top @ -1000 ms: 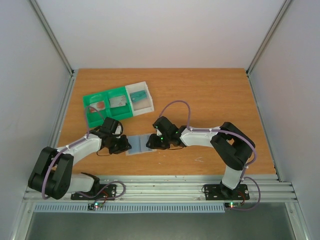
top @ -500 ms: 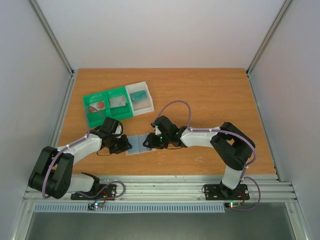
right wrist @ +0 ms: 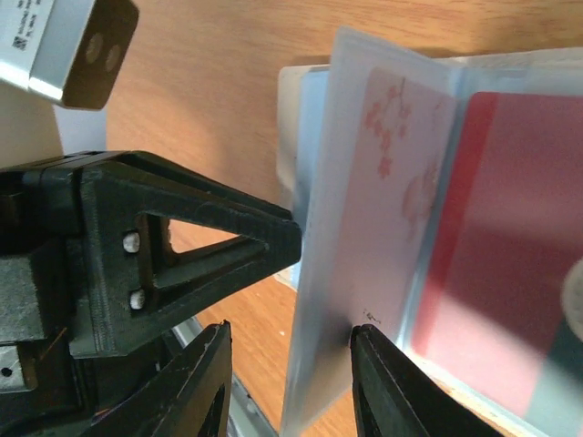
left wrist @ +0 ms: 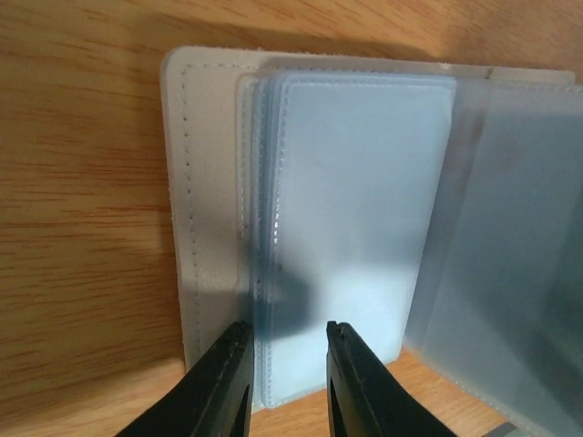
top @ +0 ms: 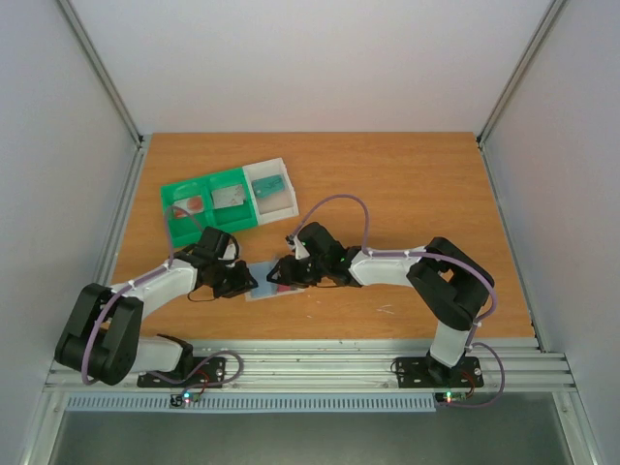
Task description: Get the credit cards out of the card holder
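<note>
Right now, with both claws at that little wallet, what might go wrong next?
1. The right gripper has its jaws apart around a thin clear sleeve. Closing there might pinch the plastic rather than the flower-print card inside.
2. The left gripper only bears on one edge of the card holder, so a tug could drag or flip it.

Our right gripper straddles a cloudy sleeve of the card holder, jaws apart. Behind it we see a pale card with red print and a red card, seemingly pocketed.
</note>
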